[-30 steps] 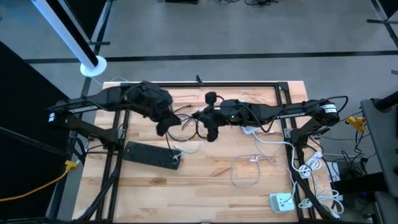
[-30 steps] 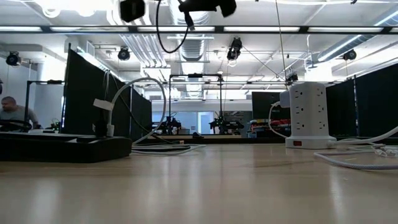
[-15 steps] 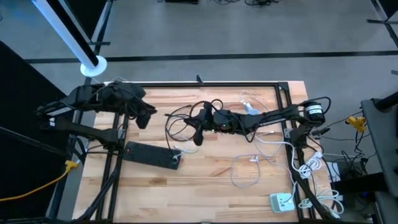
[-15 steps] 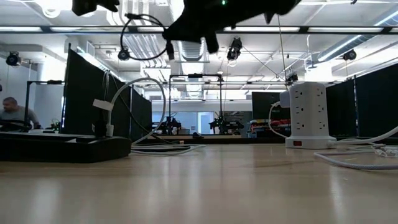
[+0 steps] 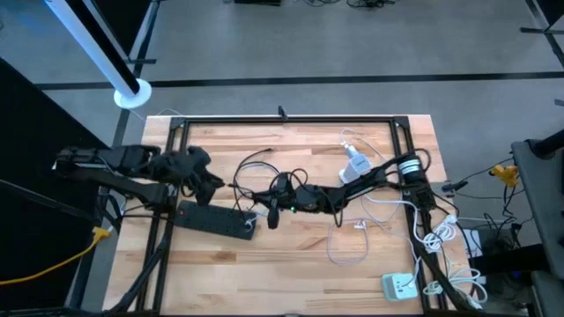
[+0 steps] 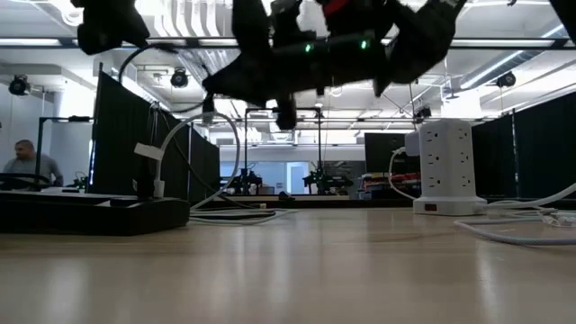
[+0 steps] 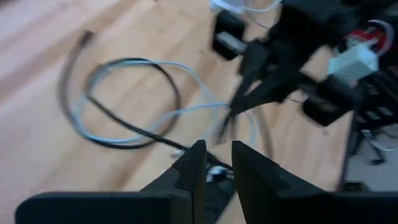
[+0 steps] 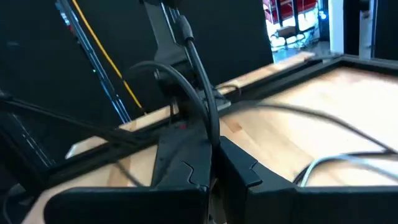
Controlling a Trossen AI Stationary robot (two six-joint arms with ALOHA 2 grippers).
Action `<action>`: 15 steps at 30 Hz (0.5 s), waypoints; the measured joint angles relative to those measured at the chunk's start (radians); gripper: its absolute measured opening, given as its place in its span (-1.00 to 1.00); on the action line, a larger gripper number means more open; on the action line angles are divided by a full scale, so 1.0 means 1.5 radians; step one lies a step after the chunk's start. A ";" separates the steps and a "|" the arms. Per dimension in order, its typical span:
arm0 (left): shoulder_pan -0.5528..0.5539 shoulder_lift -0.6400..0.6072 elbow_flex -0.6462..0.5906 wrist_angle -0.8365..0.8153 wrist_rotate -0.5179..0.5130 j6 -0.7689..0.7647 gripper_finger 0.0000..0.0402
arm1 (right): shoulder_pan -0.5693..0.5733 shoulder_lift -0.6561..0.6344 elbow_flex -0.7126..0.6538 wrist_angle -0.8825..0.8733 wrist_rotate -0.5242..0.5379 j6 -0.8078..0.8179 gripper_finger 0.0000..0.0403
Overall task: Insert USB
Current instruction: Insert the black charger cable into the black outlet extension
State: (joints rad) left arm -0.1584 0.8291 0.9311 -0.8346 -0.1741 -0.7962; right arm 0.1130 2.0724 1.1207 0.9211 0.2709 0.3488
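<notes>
Right end effector [image 5: 271, 214], now lower beside power strip [image 5: 216, 220], clamped on black USB cable [image 8: 198, 59].

Premises: an open-plan robotics laboratory or test hall. Overhead view shows a pale wooden worktop [image 5: 291, 264] in a black metal frame, standing on a bare grey floor [image 5: 352, 44] marked with a dark line across the upper frame. Loose white cables [image 5: 348, 242] lie lower right of centre; a black power strip [image 5: 214, 220] lies lower left. Level view shows exposed ceiling ducting [image 6: 225, 67] and lighting at top, black partition panels [image 6: 135, 135] at left, a white socket tower [image 6: 443, 166] at right, further rigs at centre distance, and a seated person [image 6: 25, 164] at far left.
</notes>
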 joint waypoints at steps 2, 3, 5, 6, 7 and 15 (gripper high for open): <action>-0.026 -0.001 -0.020 0.023 0.000 -0.020 -0.68 | 0.008 0.023 0.021 0.006 0.001 0.000 -1.00; -0.036 0.000 -0.024 0.026 0.000 -0.030 -0.68 | 0.013 0.035 0.031 0.007 0.002 0.000 -1.00; -0.052 0.003 -0.029 0.031 -0.001 -0.047 -0.68 | 0.022 0.059 0.051 0.007 0.002 0.000 -1.00; -0.057 0.006 -0.030 0.029 -0.001 -0.056 -0.68 | 0.027 0.069 0.058 0.003 0.003 -0.002 -1.00; -0.061 0.007 -0.031 0.029 -0.001 -0.059 -0.68 | 0.031 0.078 0.065 0.002 0.009 -0.003 -1.00; -0.068 0.007 -0.031 0.028 -0.002 -0.070 -0.68 | 0.052 0.112 0.075 0.008 0.069 -0.018 -1.00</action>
State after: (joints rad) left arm -0.2611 0.8400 0.8852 -0.7919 -0.1766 -0.9009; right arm 0.1902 2.2398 1.2327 0.9338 0.3746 0.3220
